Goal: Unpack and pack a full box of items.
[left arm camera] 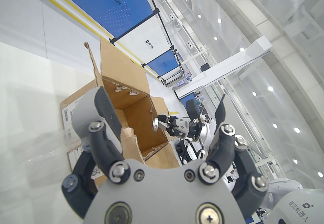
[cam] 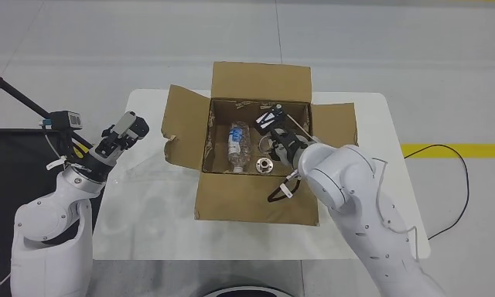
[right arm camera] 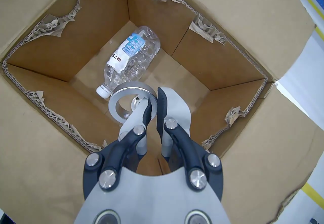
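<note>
My right pincer (right arm camera: 154, 103), nearly closed, pinches a metal ring (right arm camera: 114, 108) by its rim inside the box (right arm camera: 215, 62). The bottle (right arm camera: 131, 57) lies at its ten o'clock (seen from above). Risk: this thin edge grip may let the ring pivot and drop.

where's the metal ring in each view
Right wrist view: metal ring pinched in the right gripper, beside the bottle cap.
Top view: ring in the open cardboard box, beside the bottle neck.
Left wrist view: ring at the right gripper's tip, at the box opening.
Shared landmark: the box's open flaps.
</note>
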### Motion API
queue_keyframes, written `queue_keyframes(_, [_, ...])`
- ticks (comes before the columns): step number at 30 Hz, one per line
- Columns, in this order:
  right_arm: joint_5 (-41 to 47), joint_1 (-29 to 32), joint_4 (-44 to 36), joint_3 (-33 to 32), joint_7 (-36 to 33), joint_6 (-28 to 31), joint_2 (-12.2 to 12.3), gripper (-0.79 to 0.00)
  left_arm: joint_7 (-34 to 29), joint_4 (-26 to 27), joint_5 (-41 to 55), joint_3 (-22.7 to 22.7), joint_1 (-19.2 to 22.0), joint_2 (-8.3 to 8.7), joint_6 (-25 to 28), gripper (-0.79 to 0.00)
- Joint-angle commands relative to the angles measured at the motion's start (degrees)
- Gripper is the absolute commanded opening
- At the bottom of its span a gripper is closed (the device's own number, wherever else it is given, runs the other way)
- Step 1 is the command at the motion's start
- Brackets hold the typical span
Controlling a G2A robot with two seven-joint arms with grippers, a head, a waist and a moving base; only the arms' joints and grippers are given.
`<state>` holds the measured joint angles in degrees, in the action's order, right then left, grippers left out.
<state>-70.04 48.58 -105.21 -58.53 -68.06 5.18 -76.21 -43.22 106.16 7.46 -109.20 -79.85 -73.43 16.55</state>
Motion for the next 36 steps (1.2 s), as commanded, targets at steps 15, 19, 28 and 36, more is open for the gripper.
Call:
queue_keyframes(15, [-2.10,5.71,-11.18,-8.65,1.15,-7.30,0.89,-0.785,0.00,0.00,0.00,0.00,0.00,0.00,0.00,0.000])
queue_keyframes(19, [-4.61,9.71,-17.71,-15.76,-1.24,-11.09,1.61,-0.785,0.00,0.00,0.00,0.00,0.00,0.00,0.00,0.000])
queue_keyframes(28, [-3.76,16.47,-21.52,-33.49,-7.80,-15.24,2.78,-0.785,0.00,0.00,0.00,0.00,0.00,0.00,0.00,0.000])
queue_keyframes(36, [0.56,12.24,-4.36,-41.93,-12.03,-12.64,3.81,-0.785,0.00,0.00,0.00,0.00,0.00,0.00,0.00,0.000])
